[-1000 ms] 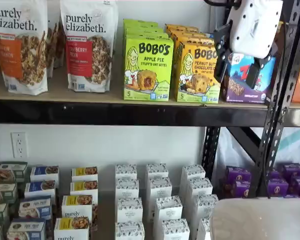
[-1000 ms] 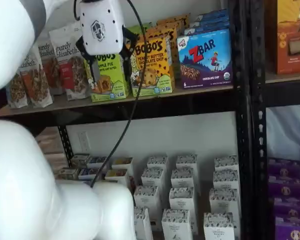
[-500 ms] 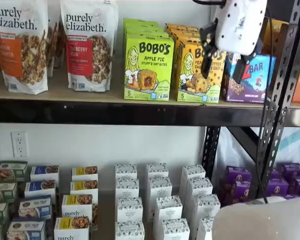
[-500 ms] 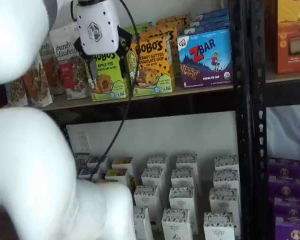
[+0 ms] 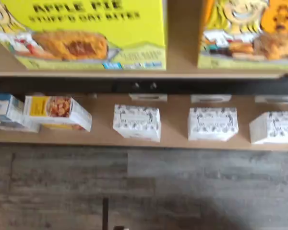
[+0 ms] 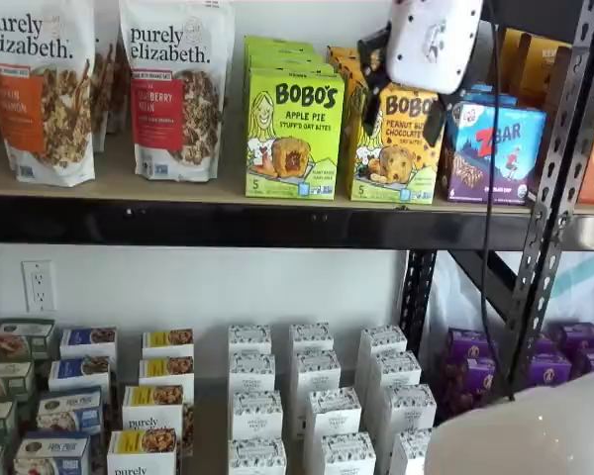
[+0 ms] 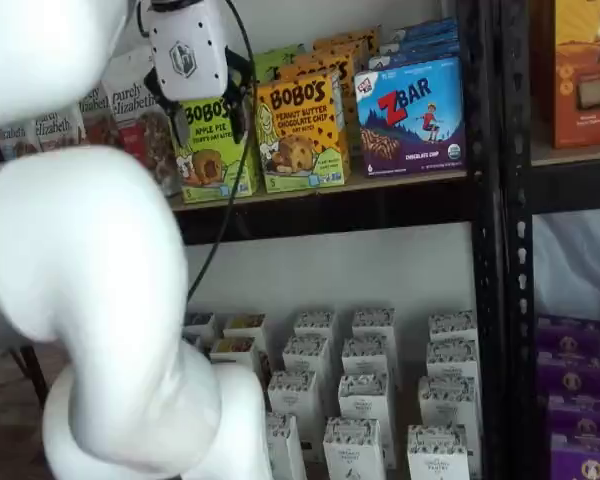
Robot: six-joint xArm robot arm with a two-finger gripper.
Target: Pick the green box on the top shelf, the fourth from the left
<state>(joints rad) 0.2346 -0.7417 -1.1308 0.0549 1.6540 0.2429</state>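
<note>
The white arm [image 7: 90, 300] fills the near side of a shelf view, its bulky links covering the granola end of the top shelf [image 6: 228, 223], a light-tan board with a thick black front rail on black perforated uprights. On that board, in both shelf views, several purely elizabeth granola bags [image 6: 176, 89] stand at one end, then the green box [image 6: 294, 134], upright with its "BOBO'S APPLE PIE" face forward and more green boxes lined up behind it. Just beside it stands the orange-yellow Bobo's peanut butter box [image 6: 396, 148], and past that the blue-purple ZBar box [image 6: 495, 153].

The lower shelf [image 5: 173, 139] carries rows of small white patterned boxes [image 6: 312, 396], with yellow and blue purely elizabeth cartons [image 6: 158, 381] to one side and purple boxes [image 6: 564, 361] to the other.

The gripper [image 6: 404, 111] hangs in front of the top shelf with its white body above and its two black fingers spread wide, holding nothing. In a shelf view [image 7: 208, 118] its fingers straddle the green box's front face without visibly touching it. The wrist view shows the green box [image 5: 86, 33] close, with the orange-yellow box beside it across a bare gap.
</note>
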